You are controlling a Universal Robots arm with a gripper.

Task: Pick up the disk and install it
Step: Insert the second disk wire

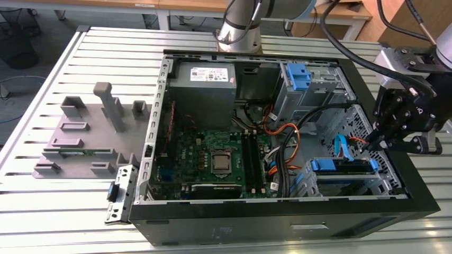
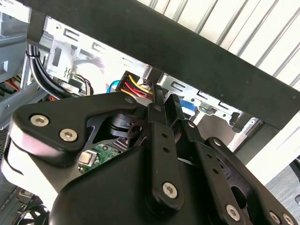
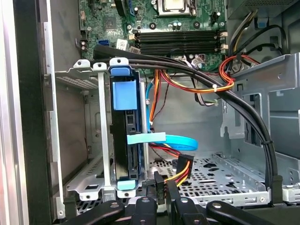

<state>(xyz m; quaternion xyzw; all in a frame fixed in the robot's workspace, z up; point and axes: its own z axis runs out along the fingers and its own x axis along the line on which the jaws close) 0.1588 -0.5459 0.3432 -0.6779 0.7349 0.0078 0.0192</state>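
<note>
our gripper [image 3: 159, 187] hangs inside the open computer case [image 1: 395, 209], near the side wall on the exterior view's right, its fingertips [image 3: 158, 183] drawn close together with a narrow gap and the end of a red-and-yellow power cable held between them. just beyond them the rest of that cable [image 3: 183, 171] and a blue ribbon cable [image 3: 174, 140] trail across the perforated floor. the disk [image 3: 125, 136], in its blue carrier, sits seated in the metal drive cage [image 3: 101, 136] beside that wall, apart from the fingers. we judge the risk is snagging: any move from here could hook the loose cables, or the black cable bundle [image 3: 211, 86] overhead, and tug a connector loose.
</note>
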